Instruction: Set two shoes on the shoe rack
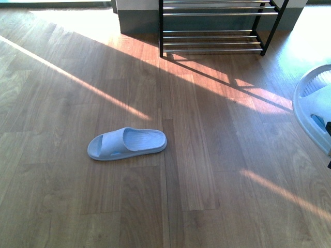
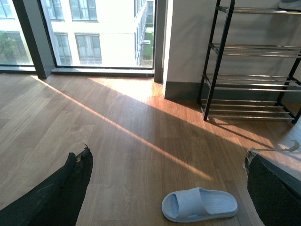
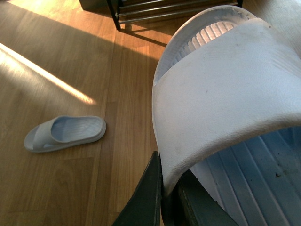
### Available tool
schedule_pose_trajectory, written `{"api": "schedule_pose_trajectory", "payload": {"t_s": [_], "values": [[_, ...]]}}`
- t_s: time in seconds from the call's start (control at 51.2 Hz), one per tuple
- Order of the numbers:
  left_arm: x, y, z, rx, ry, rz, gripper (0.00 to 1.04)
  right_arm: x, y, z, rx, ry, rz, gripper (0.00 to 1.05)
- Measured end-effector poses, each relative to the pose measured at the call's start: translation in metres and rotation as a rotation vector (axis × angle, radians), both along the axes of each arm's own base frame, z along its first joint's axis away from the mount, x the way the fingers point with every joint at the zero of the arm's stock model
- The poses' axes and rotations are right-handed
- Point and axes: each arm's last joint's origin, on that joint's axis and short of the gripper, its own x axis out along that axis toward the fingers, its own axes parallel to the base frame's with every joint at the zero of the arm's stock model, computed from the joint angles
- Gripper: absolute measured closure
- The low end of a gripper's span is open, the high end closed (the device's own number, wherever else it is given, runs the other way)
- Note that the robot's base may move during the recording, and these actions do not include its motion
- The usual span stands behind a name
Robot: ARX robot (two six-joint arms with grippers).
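**Slides, pale blue rubber: floor slide (image 1: 126,143) and held slide (image 3: 225,89)**

Item 1, floor slide. One-strap pattern with a ribbed footbed. It lies sole-down on the wood plank floor (image 1: 62,206), lengthwise across the front view, toe to the left and heel to the right. It sits in shade just short of a sunlit stripe, well apart from the rack, and neither hand touches it.

Item 2, held slide. Same pattern, raised off the floor. In the front view it shows at the right edge, tilted and partly cut off by the frame. The right hand (image 3: 167,188) is clenched on the rim of its strap, one dark finger on each side. The grooved footbed shows under and beyond the strap.

Item 3, shoe rack (image 1: 214,26). Black metal side frames with chrome bars as tiers. It stands on the floor against a pale wall (image 2: 188,42) with a grey skirting, at the far end and somewhat to the right. A tall window (image 2: 94,33) adjoins the wall.

Item 4, left hand (image 2: 169,155). Released, with its dark fingers (image 2: 70,188) spread wide and gripping nothing, hanging above the floor.

Markings: whether either slide bears a brand or size mark cannot be told.
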Motion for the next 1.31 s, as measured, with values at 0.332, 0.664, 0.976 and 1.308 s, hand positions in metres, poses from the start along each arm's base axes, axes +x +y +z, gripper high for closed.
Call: {"api": "schedule_pose_trajectory", "payload": {"t_s": [0.332,0.664,0.976,1.308], "values": [[0.000,0.000,0.000,0.000,0.000,-0.001,0.09,-0.001,0.001,0.000,0.000,0.000,0.004,1.03],[0.000,0.000,0.000,0.000,0.000,-0.004,0.09,0.000,0.000,0.000,0.000,0.000,-0.002,1.03],[0.000,0.000,0.000,0.000,0.000,-0.003,0.09,0.000,0.000,0.000,-0.002,-0.001,-0.006,1.03],[0.017,-0.001,-0.007,-0.188,0.357,0.373,0.09,0.000,0.000,0.000,-0.001,-0.001,-0.003,1.03]]}}
